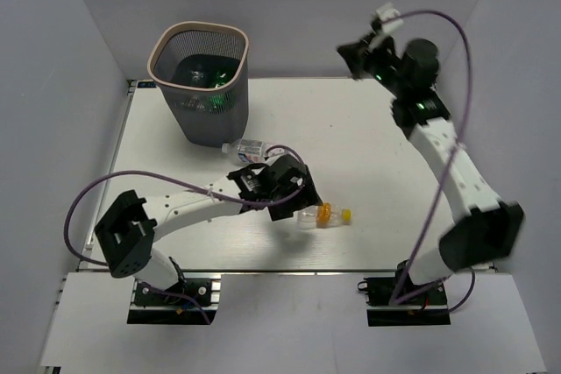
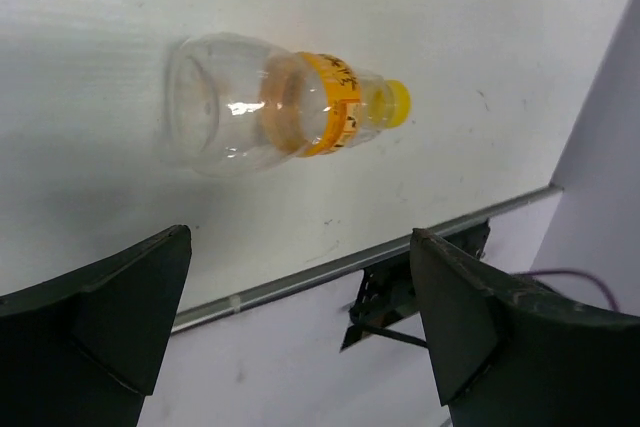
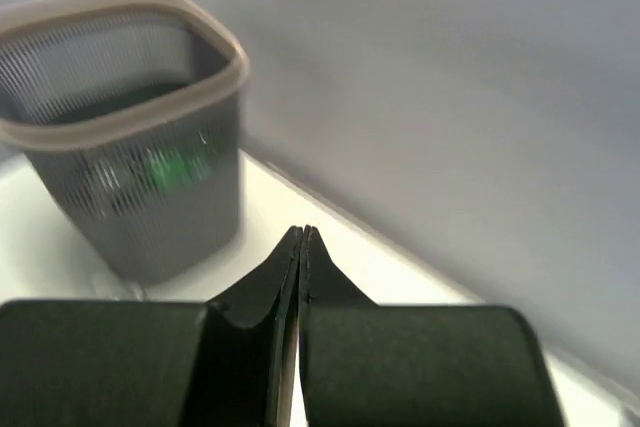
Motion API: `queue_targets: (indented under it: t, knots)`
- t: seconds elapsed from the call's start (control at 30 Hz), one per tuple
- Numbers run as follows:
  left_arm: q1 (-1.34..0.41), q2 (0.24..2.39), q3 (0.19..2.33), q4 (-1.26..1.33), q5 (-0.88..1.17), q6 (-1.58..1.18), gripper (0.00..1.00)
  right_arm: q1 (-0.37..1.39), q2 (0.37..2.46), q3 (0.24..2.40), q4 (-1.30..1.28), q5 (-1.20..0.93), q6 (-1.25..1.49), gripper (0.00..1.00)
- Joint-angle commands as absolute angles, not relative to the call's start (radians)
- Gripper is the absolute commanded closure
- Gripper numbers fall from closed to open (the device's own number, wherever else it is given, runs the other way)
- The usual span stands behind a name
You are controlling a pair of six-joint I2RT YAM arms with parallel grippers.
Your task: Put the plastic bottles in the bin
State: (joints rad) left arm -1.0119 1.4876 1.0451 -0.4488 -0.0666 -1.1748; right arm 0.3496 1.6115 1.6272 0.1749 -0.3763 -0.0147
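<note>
A clear plastic bottle (image 1: 324, 215) (image 2: 270, 107) with an orange label and yellow cap lies on its side on the white table. My left gripper (image 1: 302, 196) (image 2: 300, 317) hovers just left of it, open and empty, the bottle beyond its fingertips. A second clear bottle (image 1: 243, 148) with a white cap lies by the foot of the bin (image 1: 199, 39) (image 3: 130, 137), a dark mesh basket with a beige rim and green bottles inside. My right gripper (image 1: 352, 52) (image 3: 302, 237) is raised at the far right, shut on nothing, pointing toward the bin.
Grey walls enclose the table on the left, back and right. The table's metal front edge (image 2: 330, 269) runs just below the yellow-capped bottle. A purple cable (image 1: 272, 151) loops over the left wrist.
</note>
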Motion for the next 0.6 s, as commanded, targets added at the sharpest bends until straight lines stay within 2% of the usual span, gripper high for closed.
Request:
queue_targets:
  t: [0.0,0.03,0.1,0.13,0.2,0.43,0.57]
  knots:
    - [-1.023,1.528,1.202,-0.712,-0.132,-1.343,0.0,0.283,1.39,1.299,0.002,-0.37,-0.143,1.0]
    - [-1.023,1.583,1.298,-0.788,-0.132,-1.37,0.0,0.266,1.242,1.172,0.002,-0.364,-0.168,1.0]
    - [-1.032,1.644,1.385,-0.955,-0.097,-1.441,0.0,0.216,1.149,0.986,0.002,-0.365,-0.179,1.0]
    - [-1.032,1.701,1.45,-0.994,-0.077,-1.468,0.0,0.209,1.027,0.947,-0.026,-0.374,-0.183,1.0]
    - [-1.041,1.758,1.523,-1.057,-0.029,-1.515,0.0,0.186,0.909,0.849,-0.054,-0.385,-0.172,1.0]
    - [-1.062,1.848,1.499,-1.028,0.04,-1.67,0.0,0.146,0.763,0.776,-0.127,-0.382,-0.123,1.0]
    - [-1.062,1.825,1.48,-0.976,-0.034,-1.735,0.0,0.123,0.701,0.73,-0.152,-0.399,-0.138,1.0]
